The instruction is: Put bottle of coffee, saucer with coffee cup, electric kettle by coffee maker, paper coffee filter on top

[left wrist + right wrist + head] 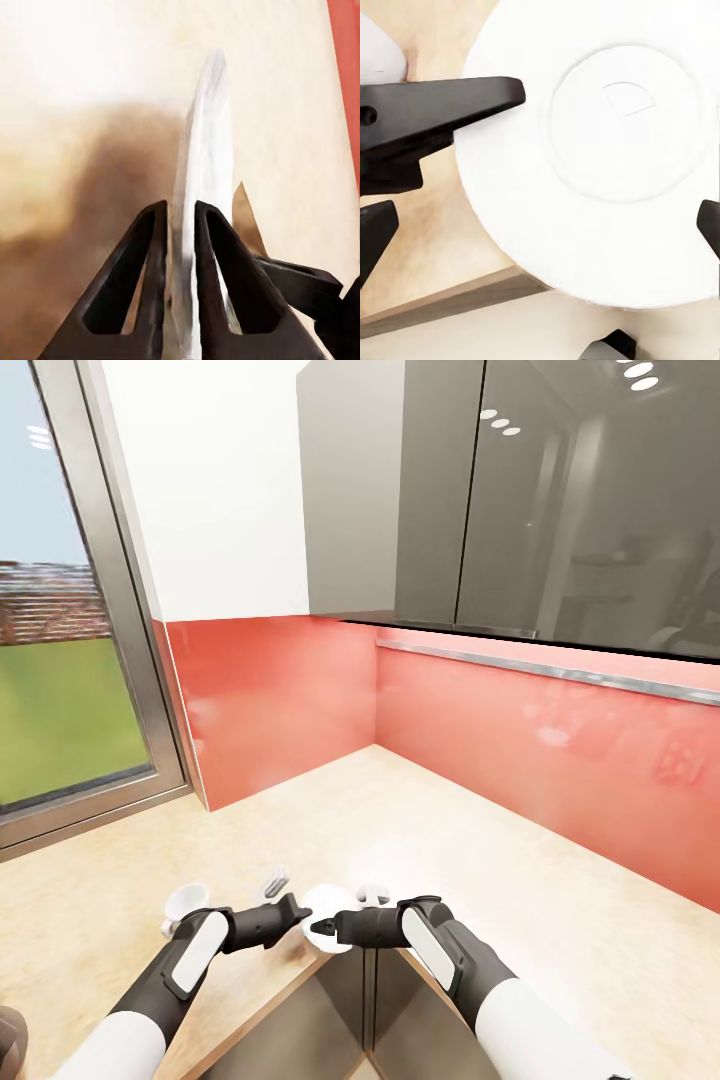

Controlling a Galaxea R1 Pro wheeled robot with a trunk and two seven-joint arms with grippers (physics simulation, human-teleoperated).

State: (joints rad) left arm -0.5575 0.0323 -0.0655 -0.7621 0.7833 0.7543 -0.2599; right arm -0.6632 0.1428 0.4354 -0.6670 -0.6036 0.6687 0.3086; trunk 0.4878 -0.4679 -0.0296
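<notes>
The white saucer (pixel 330 905) sits at the counter's front edge, between my two grippers. My left gripper (pixel 298 912) is shut on its rim; in the left wrist view the saucer (pixel 201 187) stands edge-on between the two black fingers (pixel 150 285). My right gripper (pixel 322 927) points at the saucer from the other side and is open. In the right wrist view the saucer (pixel 607 150) spreads wide as a disc, with the left gripper's finger (pixel 442 101) on its rim. A white coffee cup (pixel 185 905) stands on the counter left of my left arm.
A small white ridged thing (pixel 272 880) lies just behind the left gripper and another white item (pixel 372 892) behind the right. The beige countertop (pixel 450 830) wraps an L-shaped corner with red backsplash (pixel 520 740). Grey wall cabinets (pixel 480 490) hang above. A window (pixel 60 660) is at left.
</notes>
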